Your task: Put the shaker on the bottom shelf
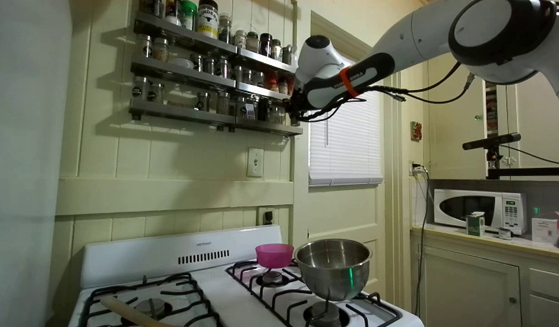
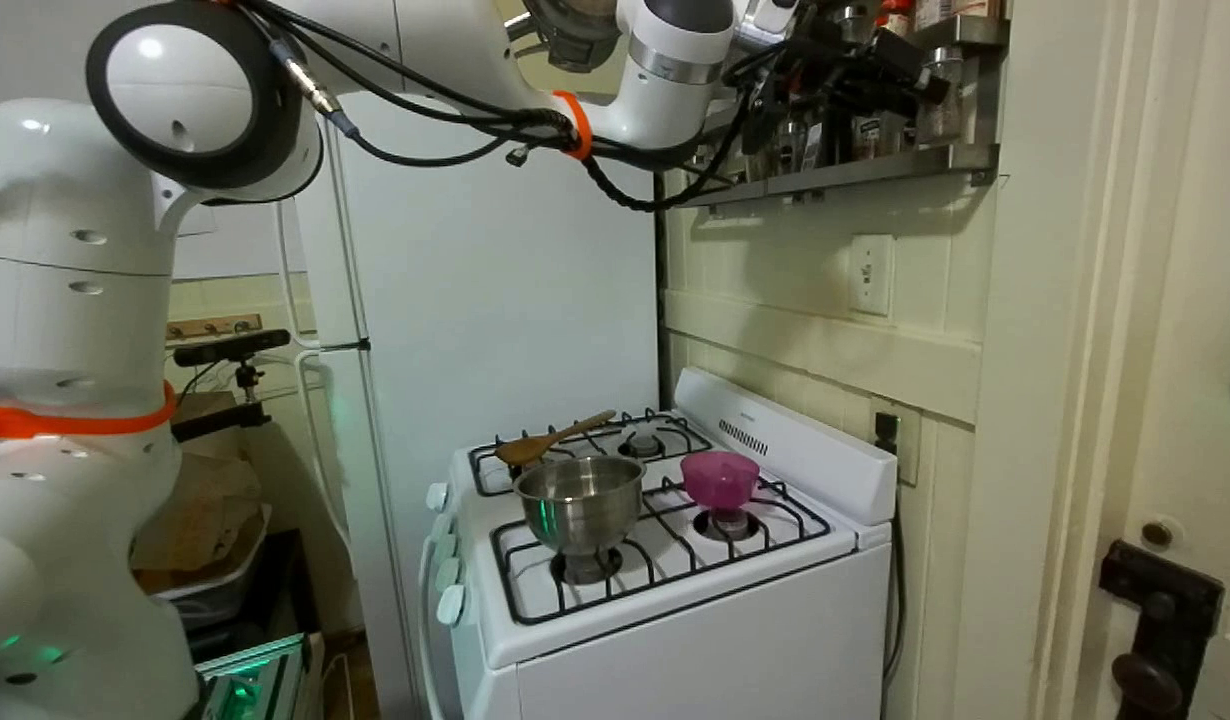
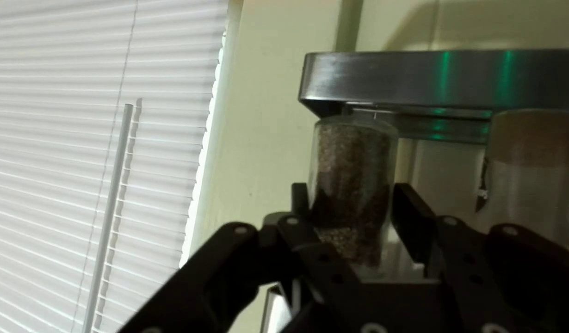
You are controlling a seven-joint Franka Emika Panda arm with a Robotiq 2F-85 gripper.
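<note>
The wrist picture stands upside down. The shaker (image 3: 351, 162), a small clear jar with brown grains, is between my gripper's (image 3: 350, 187) two black fingers, which lie close against both its sides. It is at the end of the bottom shelf (image 3: 428, 76), its base right by the silvery rail; whether it rests on the ledge I cannot tell. The bottom shelf runs along the wall in both exterior views (image 1: 268, 127) (image 2: 865, 172). In an exterior view the shaker (image 2: 941, 110) looks upright at the shelf's end, partly covered by the dark gripper (image 2: 915, 80).
A neighbouring jar (image 3: 534, 185) stands close beside the shaker on the same shelf. The middle tier (image 1: 184, 74), with more jars, is just above. A window blind (image 3: 58, 175) is beyond the shelf's end. The steel pot (image 1: 332, 272) and pink bowl (image 1: 274, 256) stand on the stove below.
</note>
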